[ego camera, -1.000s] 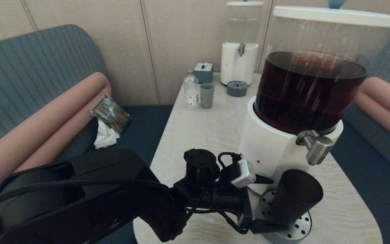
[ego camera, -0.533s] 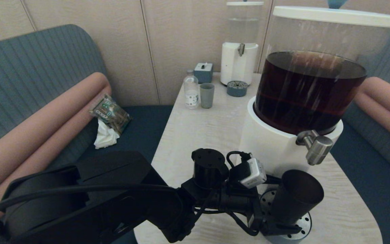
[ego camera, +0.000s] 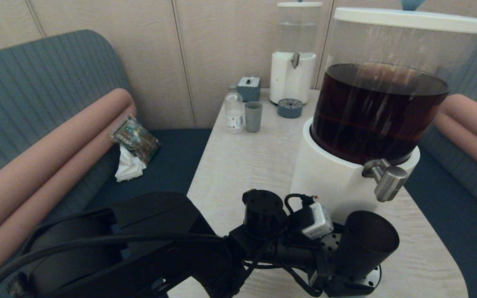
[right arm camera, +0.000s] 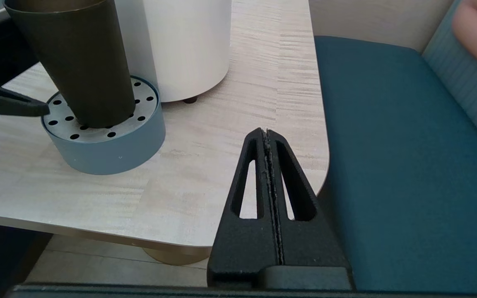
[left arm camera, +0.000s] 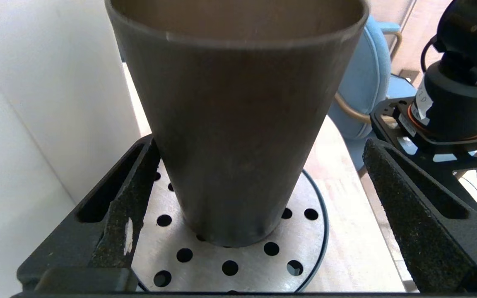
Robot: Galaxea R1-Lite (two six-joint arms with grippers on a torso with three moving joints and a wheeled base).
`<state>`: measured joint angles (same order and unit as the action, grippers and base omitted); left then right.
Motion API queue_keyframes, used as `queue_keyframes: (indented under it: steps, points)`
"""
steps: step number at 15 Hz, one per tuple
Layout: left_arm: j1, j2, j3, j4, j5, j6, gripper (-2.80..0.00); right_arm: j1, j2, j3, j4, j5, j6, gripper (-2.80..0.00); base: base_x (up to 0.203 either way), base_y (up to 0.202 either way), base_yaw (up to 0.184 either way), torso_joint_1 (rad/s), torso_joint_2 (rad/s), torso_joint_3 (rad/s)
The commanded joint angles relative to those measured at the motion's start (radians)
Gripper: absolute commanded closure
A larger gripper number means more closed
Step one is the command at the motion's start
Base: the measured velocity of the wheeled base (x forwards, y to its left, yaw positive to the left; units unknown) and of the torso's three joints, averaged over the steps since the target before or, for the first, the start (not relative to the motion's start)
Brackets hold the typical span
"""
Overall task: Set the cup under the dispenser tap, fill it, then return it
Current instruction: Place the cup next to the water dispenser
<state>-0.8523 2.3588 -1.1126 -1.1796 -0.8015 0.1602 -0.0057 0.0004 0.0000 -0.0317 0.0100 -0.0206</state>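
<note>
Black, rough-padded fingers [left arm camera: 124, 223] of your left gripper [left arm camera: 246, 231] stand wide apart on either side of the cup [left arm camera: 234, 124], low near its base, touching nothing. That cup sits straight ahead between them, upright on the perforated drip tray [left arm camera: 304, 248], long axis vertical, mouth up, wider at the rim than the foot. In the head view the dispenser tap [ego camera: 389, 182] hangs just above and slightly beyond the cup's rim. Your left arm is the near one; your right gripper [right arm camera: 268, 136] rests pressed together, well apart off the table [right arm camera: 222, 136] corner.
</note>
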Motion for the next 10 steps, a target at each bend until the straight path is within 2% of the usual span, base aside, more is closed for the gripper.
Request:
queue_keyframes:
  steps: [1, 10]
  points:
    - [-0.003, 0.007, 0.002, -0.007, -0.001, 0.001, -2.80, 0.000, 0.000, 0.010, -0.001, 0.000, -0.001, 0.00, 0.000, 0.000, 0.000, 0.000, 0.00, 0.000]
    - [-0.004, 0.015, -0.061, 0.000, 0.038, -0.048, -2.80, 0.000, 0.000, 0.011, -0.001, -0.001, -0.001, 0.00, 0.000, 0.000, 0.000, 0.000, 0.00, 0.000]
